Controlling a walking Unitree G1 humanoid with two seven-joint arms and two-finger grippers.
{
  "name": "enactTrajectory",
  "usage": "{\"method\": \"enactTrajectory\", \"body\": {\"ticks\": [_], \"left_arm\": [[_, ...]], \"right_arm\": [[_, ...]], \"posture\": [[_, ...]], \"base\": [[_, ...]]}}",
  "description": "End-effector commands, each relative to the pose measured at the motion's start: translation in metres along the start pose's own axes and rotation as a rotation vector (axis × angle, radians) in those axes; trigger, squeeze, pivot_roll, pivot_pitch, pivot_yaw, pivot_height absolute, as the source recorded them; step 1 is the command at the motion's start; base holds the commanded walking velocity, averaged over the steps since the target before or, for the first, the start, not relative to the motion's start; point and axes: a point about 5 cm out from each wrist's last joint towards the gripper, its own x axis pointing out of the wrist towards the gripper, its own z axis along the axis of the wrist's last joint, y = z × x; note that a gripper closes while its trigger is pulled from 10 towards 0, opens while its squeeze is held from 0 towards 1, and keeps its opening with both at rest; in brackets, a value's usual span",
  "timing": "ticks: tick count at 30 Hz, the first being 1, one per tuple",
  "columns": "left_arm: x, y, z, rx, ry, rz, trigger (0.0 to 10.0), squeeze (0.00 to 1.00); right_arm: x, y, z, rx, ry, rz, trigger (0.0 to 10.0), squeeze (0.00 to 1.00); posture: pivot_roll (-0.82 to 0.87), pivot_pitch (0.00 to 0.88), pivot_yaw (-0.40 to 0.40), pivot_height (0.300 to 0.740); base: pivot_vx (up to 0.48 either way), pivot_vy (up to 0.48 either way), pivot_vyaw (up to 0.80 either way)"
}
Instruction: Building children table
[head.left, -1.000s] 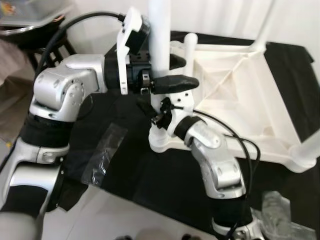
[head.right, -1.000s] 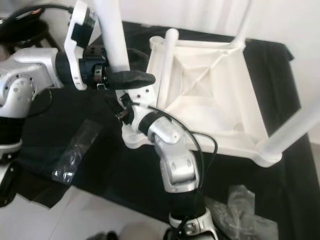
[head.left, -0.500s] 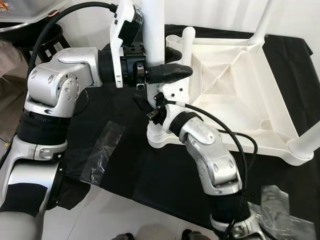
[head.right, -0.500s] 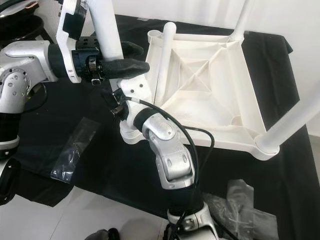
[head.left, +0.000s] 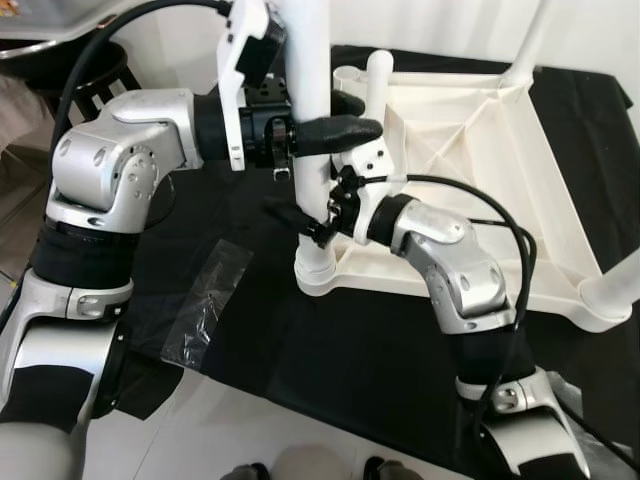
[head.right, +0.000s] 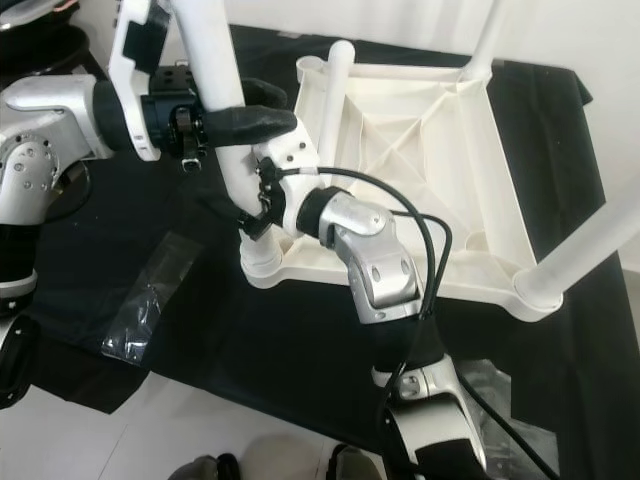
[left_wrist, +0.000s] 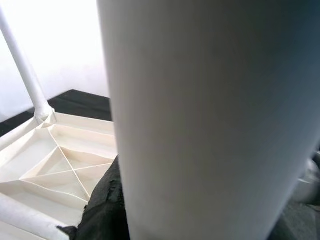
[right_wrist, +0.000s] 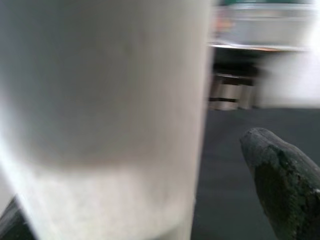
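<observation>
A white children's table (head.left: 480, 180) lies upside down on a black cloth (head.left: 340, 350). Its near-left leg (head.left: 310, 60) stands upright in the corner socket (head.left: 315, 275). My left gripper (head.left: 355, 117) is shut on this leg at mid height, and the leg's white tube (left_wrist: 210, 120) looms large in the left wrist view. Lower down, my right gripper (head.left: 312, 215) sits astride the same leg just above the socket. It is open, and one finger (right_wrist: 285, 180) stands apart from the tube (right_wrist: 100, 110). Two more legs (head.left: 377, 85) rise from the right corners.
A clear plastic bag (head.left: 205, 305) lies on the cloth to the left of the table. More crumpled plastic (head.right: 480, 400) lies near my right arm's base. A dark stool with a metal pan (head.left: 60, 60) stands at the back left. The cloth's front edge meets white floor (head.left: 230, 440).
My right gripper has turned a little at the leg, and its elbow has swung right. The left gripper keeps its hold on the leg.
</observation>
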Motion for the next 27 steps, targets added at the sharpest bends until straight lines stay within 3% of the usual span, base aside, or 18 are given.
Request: {"method": "enactTrajectory", "body": {"ticks": [1,6,7,11,13,14,22,24,25,26,27], "left_arm": [[0.01,-0.018,-0.002,-0.002,0.033,-0.157,0.0,0.0],[0.01,-0.019,-0.002,-0.002,0.034,-0.158,0.0,0.0],[0.009,-0.019,-0.002,-0.004,0.036,-0.162,0.0,0.0],[0.01,-0.02,-0.002,-0.007,0.037,-0.174,0.0,0.0],[0.01,-0.02,-0.002,-0.007,0.037,-0.174,0.0,0.0],[0.01,-0.02,-0.002,-0.007,0.038,-0.176,0.0,0.0],[0.011,-0.018,0.003,0.0,0.026,-0.174,0.3,0.0],[0.011,-0.018,0.004,0.0,0.021,-0.173,1.1,0.0],[0.011,-0.017,0.004,0.002,0.016,-0.165,6.5,0.0],[0.012,-0.017,0.004,0.004,0.013,-0.16,6.5,0.0],[0.012,-0.014,0.005,-0.007,0.0,-0.143,10.0,0.73]], "right_arm": [[-0.023,-0.029,0.01,-0.1,0.012,0.032,10.0,0.8],[-0.023,-0.03,0.01,-0.124,0.022,0.07,10.0,0.8],[-0.02,-0.03,0.01,-0.111,0.017,0.139,10.0,0.0],[-0.004,-0.029,0.002,-0.037,0.009,0.278,10.0,0.0],[-0.004,-0.029,0.002,-0.037,0.009,0.278,10.0,0.0],[0.001,-0.028,-0.001,-0.019,0.008,0.291,0.0,0.0],[0.006,-0.027,-0.013,0.031,-0.012,0.3,0.0,0.0],[0.004,-0.029,-0.015,0.037,-0.025,0.276,0.0,0.0],[0.003,-0.03,-0.017,0.038,-0.027,0.25,0.0,0.0],[0.003,-0.032,-0.018,0.038,-0.03,0.239,0.0,0.0],[0.001,-0.034,-0.02,0.034,-0.023,0.207,0.0,0.0]], "posture": [[0.0,0.173,0.022,0.74],[0.0,0.173,0.022,0.74],[0.01,0.178,0.029,0.74],[0.02,0.182,0.029,0.74],[0.02,0.182,0.029,0.74],[0.02,0.185,0.03,0.74],[0.03,0.193,0.033,0.74],[0.03,0.193,0.036,0.74],[0.03,0.193,0.036,0.74],[0.03,0.193,0.036,0.74],[0.02,0.193,0.038,0.74]], "base": [[0.0,0.0,0.0],[0.0,0.0,0.0],[0.0,0.0,0.0],[0.0,0.0,0.0],[0.0,0.0,0.0],[0.0,0.0,0.0],[0.0,0.0,0.0],[0.0,0.0,0.0],[0.0,0.0,0.0],[0.0,0.0,0.0],[0.0,0.0,0.0]]}}
